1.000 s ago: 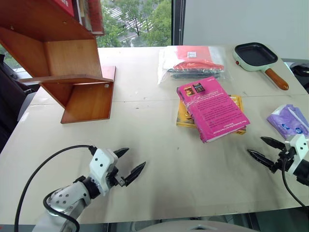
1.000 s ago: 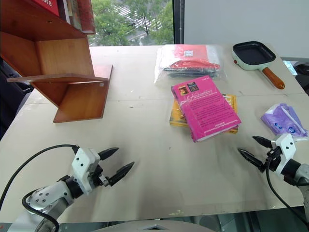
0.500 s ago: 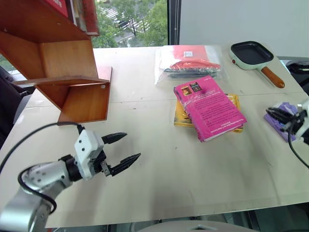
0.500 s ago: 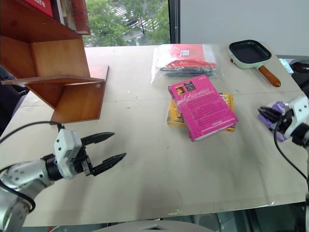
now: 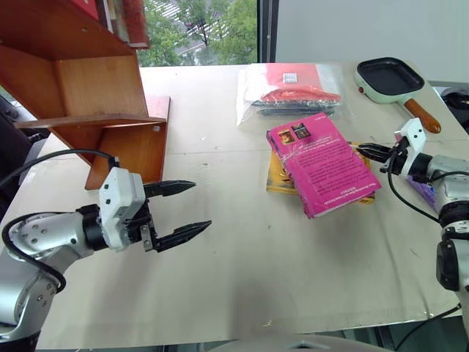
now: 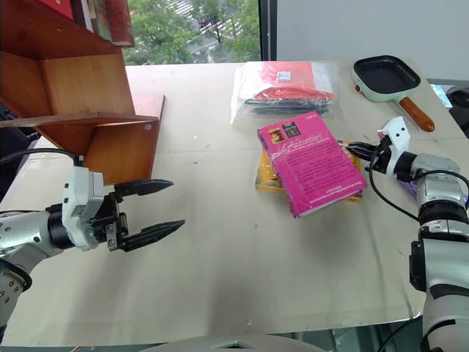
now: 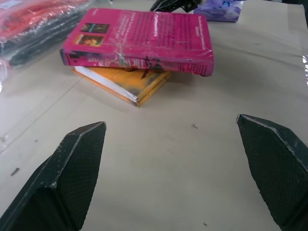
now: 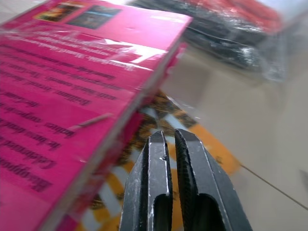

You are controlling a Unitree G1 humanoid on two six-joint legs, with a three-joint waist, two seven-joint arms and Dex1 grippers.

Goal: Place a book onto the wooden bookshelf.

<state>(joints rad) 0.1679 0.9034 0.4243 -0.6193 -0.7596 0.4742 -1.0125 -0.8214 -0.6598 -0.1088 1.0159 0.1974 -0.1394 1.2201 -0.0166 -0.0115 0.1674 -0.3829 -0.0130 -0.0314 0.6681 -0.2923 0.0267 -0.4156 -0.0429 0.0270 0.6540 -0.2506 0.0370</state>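
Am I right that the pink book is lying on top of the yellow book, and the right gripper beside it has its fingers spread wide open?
Not quite. The pink book does lie on the yellow book, but the right gripper beside it has its fingers pressed together, holding nothing. The right wrist view shows the two fingers shut.

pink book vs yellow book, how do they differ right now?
The pink book lies on top; the yellow book sits underneath, mostly covered. The pink book is thicker, the yellow book thinner. The pink book lies askew across the yellow one. Both lie flat on the table, neither gripped.
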